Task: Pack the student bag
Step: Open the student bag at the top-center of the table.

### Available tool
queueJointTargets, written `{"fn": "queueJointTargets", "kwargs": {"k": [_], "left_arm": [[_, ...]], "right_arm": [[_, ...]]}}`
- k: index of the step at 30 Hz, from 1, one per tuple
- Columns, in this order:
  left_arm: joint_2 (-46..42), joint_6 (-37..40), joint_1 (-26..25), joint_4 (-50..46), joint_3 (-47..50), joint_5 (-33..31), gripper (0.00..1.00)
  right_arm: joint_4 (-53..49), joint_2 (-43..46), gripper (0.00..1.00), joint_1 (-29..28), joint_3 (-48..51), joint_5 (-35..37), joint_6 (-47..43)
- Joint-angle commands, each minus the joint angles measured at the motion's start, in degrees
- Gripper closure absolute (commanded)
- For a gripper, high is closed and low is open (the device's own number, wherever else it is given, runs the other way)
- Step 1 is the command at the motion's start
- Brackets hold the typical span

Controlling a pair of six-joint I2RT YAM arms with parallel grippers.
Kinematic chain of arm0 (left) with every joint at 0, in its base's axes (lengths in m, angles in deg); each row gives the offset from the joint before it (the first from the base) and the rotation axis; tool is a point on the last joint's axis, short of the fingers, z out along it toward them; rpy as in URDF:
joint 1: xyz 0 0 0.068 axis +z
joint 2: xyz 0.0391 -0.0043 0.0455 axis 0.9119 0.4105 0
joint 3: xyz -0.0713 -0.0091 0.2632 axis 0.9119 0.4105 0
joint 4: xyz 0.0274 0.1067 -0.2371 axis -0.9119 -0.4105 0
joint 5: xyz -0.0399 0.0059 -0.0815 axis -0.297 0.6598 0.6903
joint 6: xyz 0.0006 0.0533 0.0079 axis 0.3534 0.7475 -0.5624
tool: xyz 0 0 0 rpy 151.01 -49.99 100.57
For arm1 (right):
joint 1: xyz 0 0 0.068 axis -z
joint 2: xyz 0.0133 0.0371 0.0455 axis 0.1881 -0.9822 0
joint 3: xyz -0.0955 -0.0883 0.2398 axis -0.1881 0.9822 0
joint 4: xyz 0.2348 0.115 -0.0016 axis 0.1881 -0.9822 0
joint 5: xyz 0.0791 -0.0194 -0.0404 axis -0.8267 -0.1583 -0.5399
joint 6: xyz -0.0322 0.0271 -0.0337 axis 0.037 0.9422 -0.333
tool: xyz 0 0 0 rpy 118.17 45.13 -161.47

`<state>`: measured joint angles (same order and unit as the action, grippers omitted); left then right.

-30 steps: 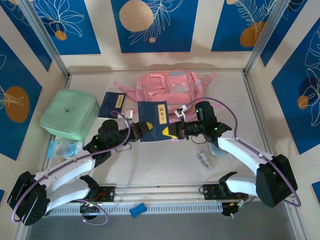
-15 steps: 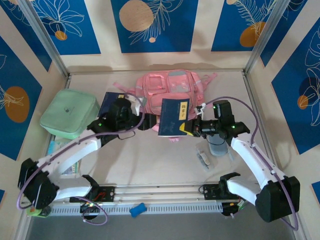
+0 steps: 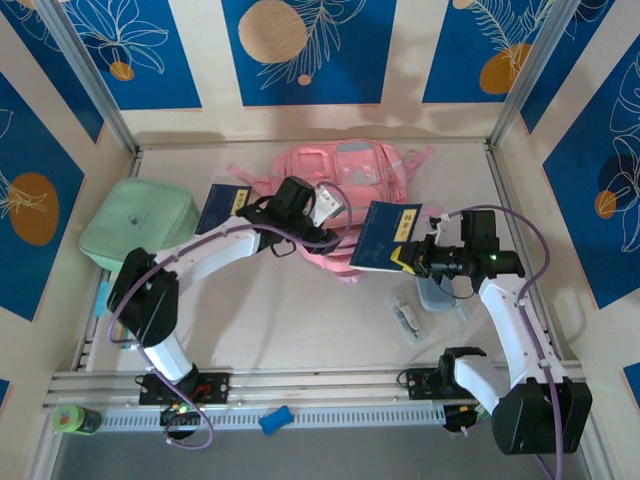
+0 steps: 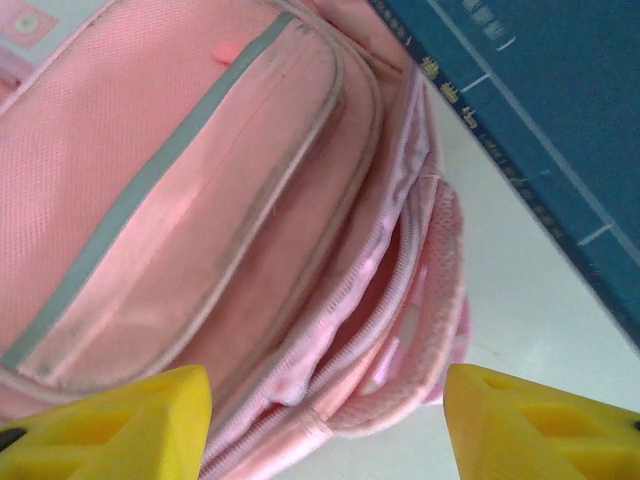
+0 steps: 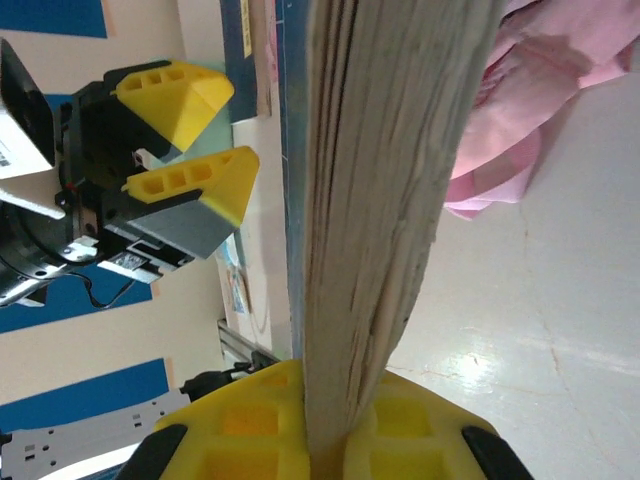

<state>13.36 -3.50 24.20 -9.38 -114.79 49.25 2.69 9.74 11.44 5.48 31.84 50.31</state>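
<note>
Pink student bag [image 3: 350, 168] lies on the table [image 3: 300, 320]. The left end effector [image 3: 322, 207] hovers over the bag's part-open zip pocket, released and empty. Just beside the bag, the right end effector [image 3: 405, 258] is clenched on a blue book [image 3: 385, 232]. Likely next: holding the pocket wide so the book slides in.

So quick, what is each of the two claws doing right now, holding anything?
Left gripper: jaws open, empty, over the pink backpack's unzipped pocket.
Right gripper: jaws shut on the blue book.
</note>
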Motion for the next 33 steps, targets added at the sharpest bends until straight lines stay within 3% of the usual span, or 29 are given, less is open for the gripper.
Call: {"fn": "queueJointTargets", "kwargs": {"k": [1, 8, 13, 20, 25, 31, 33], "left_arm": [[3.64, 7.55, -0.85, -2.52, -4.30, -1.94, 0.36], [11.22, 13.58, -2.26, -0.60, -10.42, -9.39, 0.33], [17.40, 15.44, -2.18, -4.35, -17.59, -10.86, 0.33], [20.73, 14.41, -2.47, -10.94, -22.44, -3.45, 0.44], [20.28, 13.11, -2.56, -15.39, -22.99, 6.02, 0.45], [22.67, 12.24, -2.48, -18.98, -25.56, 7.75, 0.45], [23.39, 12.07, -2.54, -18.92, -26.08, 8.04, 0.48]], "right_arm": [[-1.56, 1.30, 1.00, 1.62, 0.14, -1.68, -1.67], [-1.13, 1.04, 1.00, 4.28, 0.44, -3.35, -1.75], [-0.79, 1.25, 1.00, 4.58, 0.97, -3.98, -1.31], [-0.97, 1.44, 1.00, 5.02, 1.39, -4.26, -1.60], [-0.67, 1.39, 1.00, 5.37, 1.36, -4.48, -1.64], [-0.61, 1.13, 1.00, 5.64, 1.37, -4.93, -1.62], [-0.70, 1.22, 1.00, 5.64, 1.29, -4.96, -1.79]]}}
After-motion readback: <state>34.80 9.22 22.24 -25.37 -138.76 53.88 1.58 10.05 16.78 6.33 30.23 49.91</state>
